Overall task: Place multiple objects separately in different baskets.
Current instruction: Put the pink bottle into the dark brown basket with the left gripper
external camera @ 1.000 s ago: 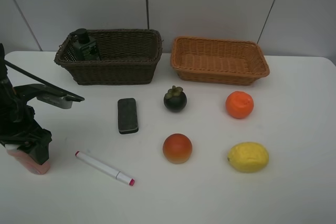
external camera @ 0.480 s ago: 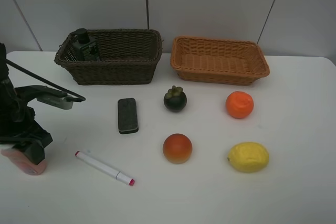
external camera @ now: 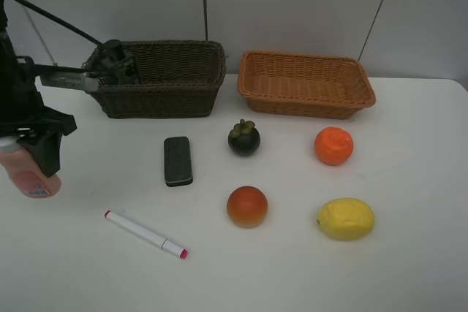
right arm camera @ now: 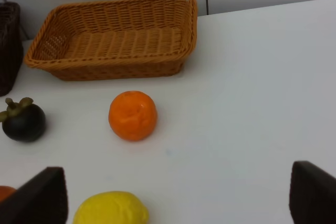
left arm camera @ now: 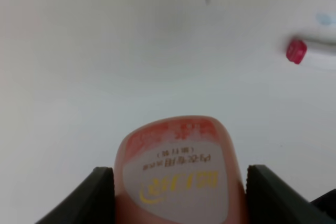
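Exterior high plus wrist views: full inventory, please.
dark brown basket: 1, brown, rear left
orange-tan basket: 1, orange-tan, rear centre-right
pump bottle: 1, dark green, in dark brown basket
pink bottle: 1, pink, far left, gripped
eraser: 1, black, centre-left
marker: 1, white-pink, front left
mangosteen: 1, dark, centre
orange: 1, orange, right of mangosteen
peach-like fruit: 1, red-orange, front centre
lemon: 1, yellow, front right
table: 1, white
left hand: 1, black, shut on pink bottle
right hand: 1, black, open, empty

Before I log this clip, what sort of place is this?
Probably a robot test bench, not a home: bare white table against blank grey wall panels, brown basket and tan basket side by side, left end effector gripping a bottle.
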`<state>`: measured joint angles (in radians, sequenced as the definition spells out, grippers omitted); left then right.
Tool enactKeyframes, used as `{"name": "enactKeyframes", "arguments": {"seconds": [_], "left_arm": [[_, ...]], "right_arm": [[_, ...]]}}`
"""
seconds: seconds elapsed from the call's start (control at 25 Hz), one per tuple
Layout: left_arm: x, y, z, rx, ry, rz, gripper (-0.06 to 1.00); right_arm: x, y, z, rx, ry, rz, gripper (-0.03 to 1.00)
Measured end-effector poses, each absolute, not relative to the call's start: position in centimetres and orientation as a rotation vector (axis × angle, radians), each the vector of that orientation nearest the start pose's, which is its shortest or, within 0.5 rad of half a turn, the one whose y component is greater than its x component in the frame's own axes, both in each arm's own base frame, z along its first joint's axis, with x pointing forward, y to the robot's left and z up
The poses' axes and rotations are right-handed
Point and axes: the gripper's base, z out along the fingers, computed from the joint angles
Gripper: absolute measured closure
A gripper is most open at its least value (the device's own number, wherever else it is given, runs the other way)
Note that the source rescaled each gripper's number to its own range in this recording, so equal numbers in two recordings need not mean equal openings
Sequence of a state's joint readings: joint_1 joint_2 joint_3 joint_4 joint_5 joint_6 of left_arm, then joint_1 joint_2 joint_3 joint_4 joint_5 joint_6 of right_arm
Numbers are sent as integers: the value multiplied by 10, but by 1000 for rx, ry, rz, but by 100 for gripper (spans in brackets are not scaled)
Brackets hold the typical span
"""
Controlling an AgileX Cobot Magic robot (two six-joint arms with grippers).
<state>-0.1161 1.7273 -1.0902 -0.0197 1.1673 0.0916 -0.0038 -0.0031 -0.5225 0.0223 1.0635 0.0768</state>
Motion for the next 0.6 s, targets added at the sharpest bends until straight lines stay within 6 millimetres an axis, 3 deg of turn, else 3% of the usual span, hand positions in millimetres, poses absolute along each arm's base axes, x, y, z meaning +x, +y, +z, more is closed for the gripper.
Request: {"name": "enactKeyframes", "arguments": {"seconds": [0.2,0.4,0.6], "left_arm": [[329,-42,244,92,3091,-65,35],[364,-54,288,-8,2851,-229,35],[409,-63,285,-41,2763,-308,35]], "right_arm": [[-8,2,283,80,2021,73,-2],[-8,2,283,80,2021,73,-2],[-8,2,283,80,2021,73,-2]]}}
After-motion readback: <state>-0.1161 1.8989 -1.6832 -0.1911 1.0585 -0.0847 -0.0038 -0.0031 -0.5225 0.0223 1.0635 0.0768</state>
